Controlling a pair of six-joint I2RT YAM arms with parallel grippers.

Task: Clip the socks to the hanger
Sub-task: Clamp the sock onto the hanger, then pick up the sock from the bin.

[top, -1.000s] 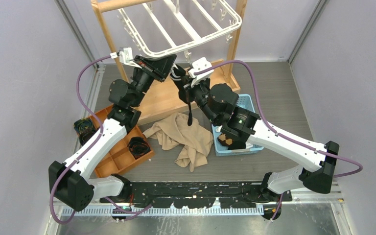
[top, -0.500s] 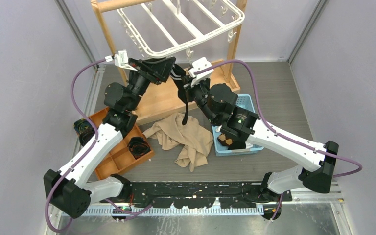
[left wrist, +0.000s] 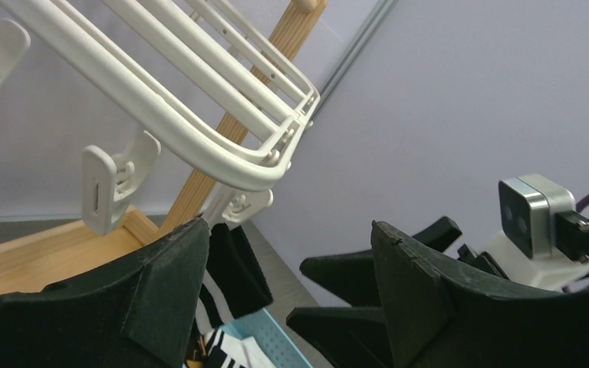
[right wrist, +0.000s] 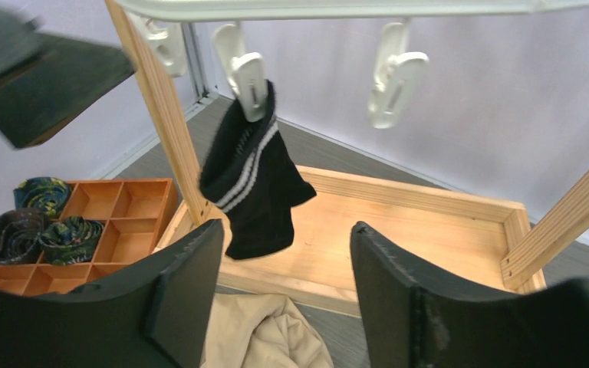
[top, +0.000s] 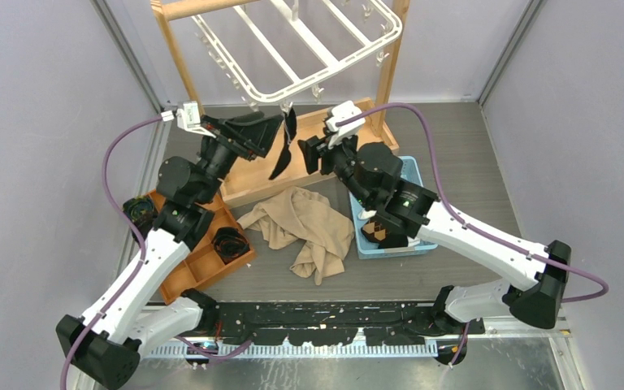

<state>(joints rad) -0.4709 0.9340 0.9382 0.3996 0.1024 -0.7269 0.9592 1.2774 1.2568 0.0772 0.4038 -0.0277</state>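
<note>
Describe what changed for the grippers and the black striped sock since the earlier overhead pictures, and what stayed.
Both grippers opened and drew apart: left gripper leftward, right gripper rightward, releasing the black striped sock, which now hangs from a hanger clip. The beige cloth and blue basket stayed put.

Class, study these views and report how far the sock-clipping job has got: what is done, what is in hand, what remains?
Done: one black striped sock hangs from a clip on the hanger. In hand: nothing; the left gripper and right gripper are both open and empty beside it. Left: more socks lie in the blue basket, and a neighbouring clip is bare.
</note>
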